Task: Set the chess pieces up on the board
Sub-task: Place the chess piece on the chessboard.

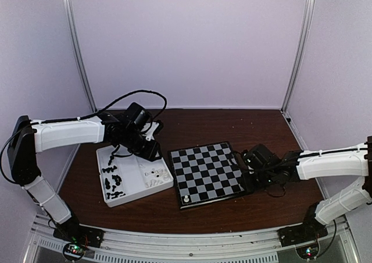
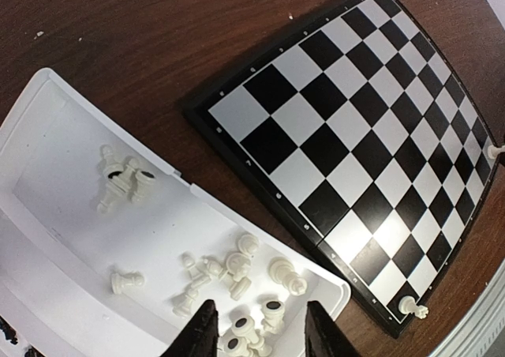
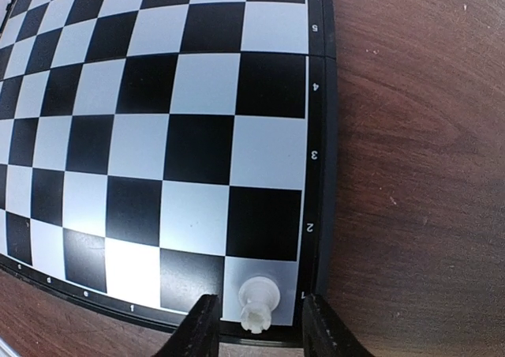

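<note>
The board (image 1: 204,173) lies mid-table with a cream-white rook (image 1: 186,199) on its near-left corner. In the right wrist view another cream rook (image 3: 259,302) stands upright on the corner square by the rim. My right gripper (image 3: 256,335) is open around it, with a gap on each side. My left gripper (image 2: 259,340) hangs open over the white tray (image 2: 47,175), just above a cluster of cream chess pieces (image 2: 237,266) lying on their sides. Both corner rooks (image 2: 413,307) show in the left wrist view. From above, the left gripper (image 1: 150,152) is over the tray and the right gripper (image 1: 245,169) is at the board's right edge.
The tray (image 1: 125,200) sits left of the board, touching its rim, with black pieces (image 1: 113,181) in the left compartment and cream ones (image 1: 154,176) in the right. Bare brown table (image 1: 232,126) surrounds them. Pale walls enclose the table on three sides.
</note>
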Available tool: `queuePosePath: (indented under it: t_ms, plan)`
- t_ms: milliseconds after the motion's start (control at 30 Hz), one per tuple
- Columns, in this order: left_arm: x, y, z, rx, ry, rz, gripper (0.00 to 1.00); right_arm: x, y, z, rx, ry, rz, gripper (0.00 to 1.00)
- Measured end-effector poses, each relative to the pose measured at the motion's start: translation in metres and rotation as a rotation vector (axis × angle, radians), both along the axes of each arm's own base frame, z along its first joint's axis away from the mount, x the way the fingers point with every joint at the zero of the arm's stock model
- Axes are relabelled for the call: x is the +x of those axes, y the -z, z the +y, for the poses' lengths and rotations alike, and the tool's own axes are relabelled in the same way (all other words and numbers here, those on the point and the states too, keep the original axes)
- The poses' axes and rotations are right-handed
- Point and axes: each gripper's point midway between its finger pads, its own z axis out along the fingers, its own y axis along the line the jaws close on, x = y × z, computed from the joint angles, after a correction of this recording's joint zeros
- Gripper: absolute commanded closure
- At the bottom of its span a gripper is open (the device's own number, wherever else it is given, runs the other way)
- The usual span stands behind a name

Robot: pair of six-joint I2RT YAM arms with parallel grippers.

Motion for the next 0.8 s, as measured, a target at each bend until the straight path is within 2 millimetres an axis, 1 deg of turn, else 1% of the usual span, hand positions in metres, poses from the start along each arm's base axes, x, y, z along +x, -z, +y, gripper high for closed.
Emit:
queuePosePath:
  t_ms: [133,233,367,467,567,800]
  plan:
    - [0.001,0.000,0.002,0.006,-0.012,-0.003,0.60,0.002,-0.010,-0.001,0.007,0.003,-0.020,0.56]
    - [0.004,0.003,0.004,0.019,-0.028,-0.006,0.61,0.006,-0.027,0.001,0.024,-0.002,-0.060,0.55]
    - [0.006,0.013,0.007,0.046,-0.046,0.008,0.63,0.011,-0.050,0.002,0.058,0.000,-0.121,0.54]
    - [0.008,0.020,0.011,0.070,-0.060,0.025,0.64,0.014,-0.061,0.001,0.073,0.001,-0.154,0.55]
    - [0.014,0.026,0.019,0.088,-0.083,0.041,0.64,0.015,-0.067,0.000,0.075,-0.001,-0.175,0.54]
    - [0.036,0.042,0.049,0.122,-0.149,0.089,0.69,0.016,-0.071,-0.002,0.073,0.003,-0.193,0.55]
